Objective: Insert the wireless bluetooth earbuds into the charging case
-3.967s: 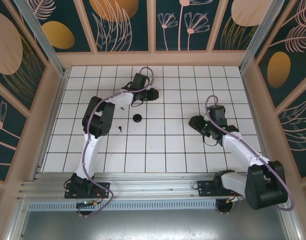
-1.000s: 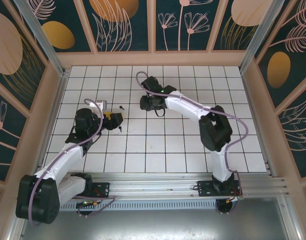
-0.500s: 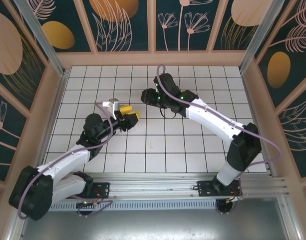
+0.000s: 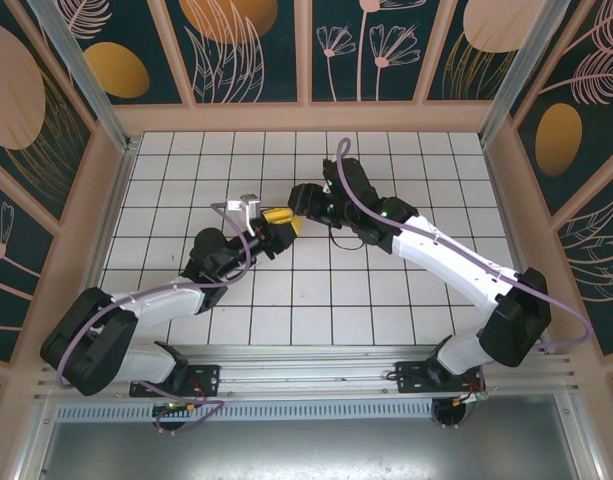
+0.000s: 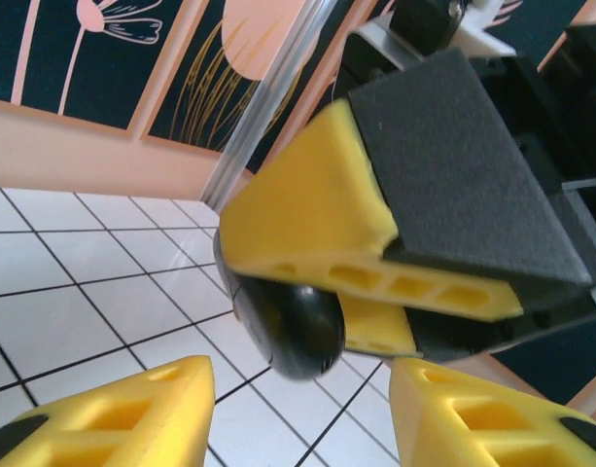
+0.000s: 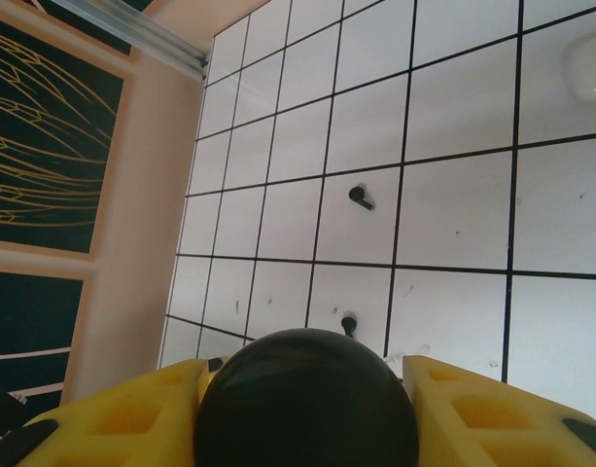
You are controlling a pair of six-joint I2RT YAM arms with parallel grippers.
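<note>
My right claw (image 6: 307, 384) grips the round black case (image 5: 290, 326). It sits straight ahead of my left claw (image 5: 296, 413), just beyond its parted fingers (image 5: 113, 413).

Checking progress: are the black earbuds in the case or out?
Out: both black earbuds lie on the tiles; the right gripper holds the case.

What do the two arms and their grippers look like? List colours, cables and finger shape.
The left arm and right arm have white links, black joint housings and a lilac cable looping alongside. Small green lights glow on the right arm. The left gripper and right gripper carry yellow wedge-shaped fingers with slotted cut-outs and dark pads.
</note>
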